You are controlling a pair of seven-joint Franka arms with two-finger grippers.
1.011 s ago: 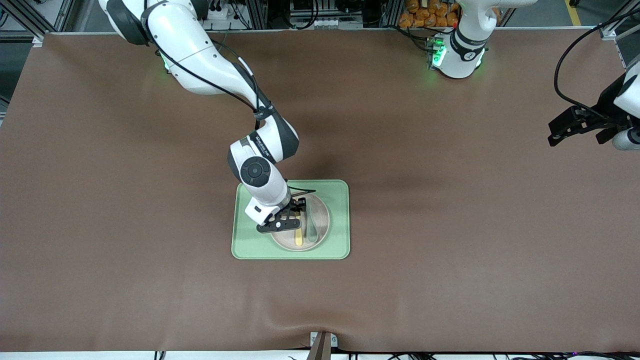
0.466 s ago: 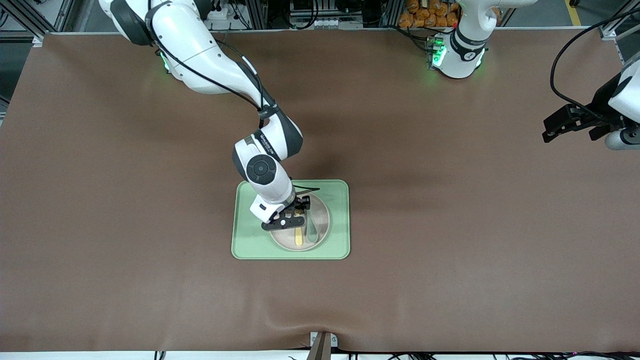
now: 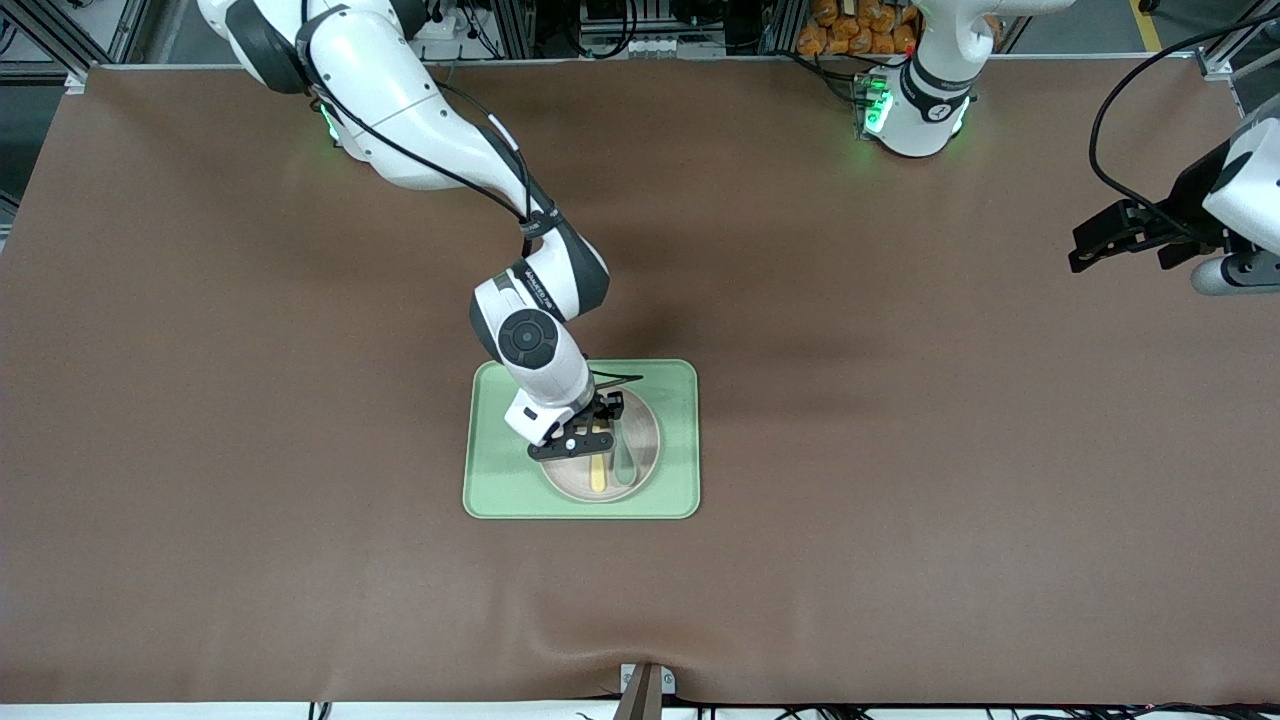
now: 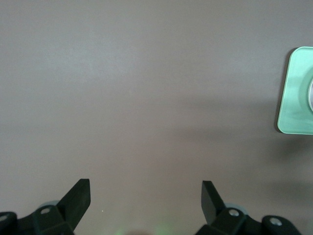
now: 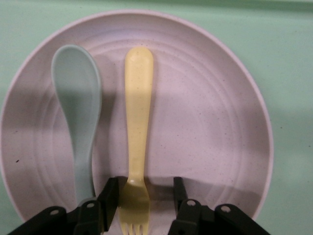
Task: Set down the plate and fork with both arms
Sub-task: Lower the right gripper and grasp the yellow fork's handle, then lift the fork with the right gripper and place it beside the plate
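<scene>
The round beige-pink plate (image 3: pixel 646 438) (image 5: pixel 210 122) lies on the light-green tray (image 3: pixel 500 480). On the plate the pale-yellow fork (image 3: pixel 598 472) (image 5: pixel 138 122) lies beside a teal spoon (image 3: pixel 624 462) (image 5: pixel 78 107). My right gripper (image 3: pixel 597 425) (image 5: pixel 146 188) is down on the plate and straddles the fork's tined head. One finger touches the head and the other stands a little off it, so it is open. My left gripper (image 3: pixel 1090 250) (image 4: pixel 145 196) hangs wide open and empty over bare table at the left arm's end.
A brown mat covers the table. In the left wrist view a corner of the tray (image 4: pixel 293 98) shows some way off from the left gripper. The tray's rim (image 5: pixel 288 73) surrounds the plate.
The right gripper's jaws have narrowed round the fork's head, and the right wrist shifted slightly over the plate. The left gripper drifted a little toward the robots' bases and the table's middle.
</scene>
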